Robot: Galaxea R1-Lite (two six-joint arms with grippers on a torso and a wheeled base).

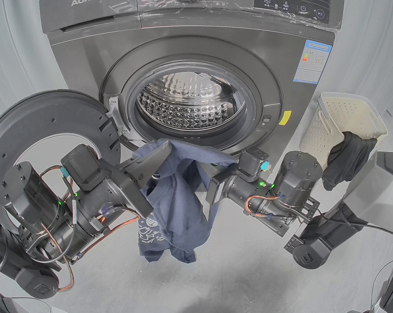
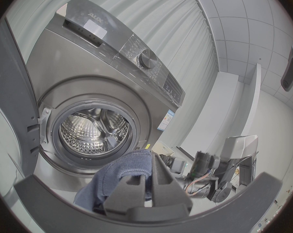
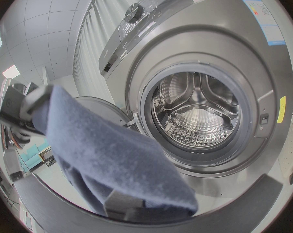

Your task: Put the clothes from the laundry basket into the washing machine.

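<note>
step: load blue sweatshirt (image 1: pixel 179 196) | left jaws clamped on it; right jaws under cloth, cannot tell | hangs before open washing machine (image 1: pixel 96 53) | tip: lift above drum rim, push deep, mind dangling hem | black garment (image 1: pixel 348 161) on laundry basket (image 1: pixel 318 131)

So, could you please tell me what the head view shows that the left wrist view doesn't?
Only the head view: a black garment draped over the rim of the basket, and the full hanging length of the shirt.
Only the left wrist view: the ceiling, and the left gripper up close, jaws shut on the shirt.
Both: the washer, its open door, the drum and the shirt.
</note>
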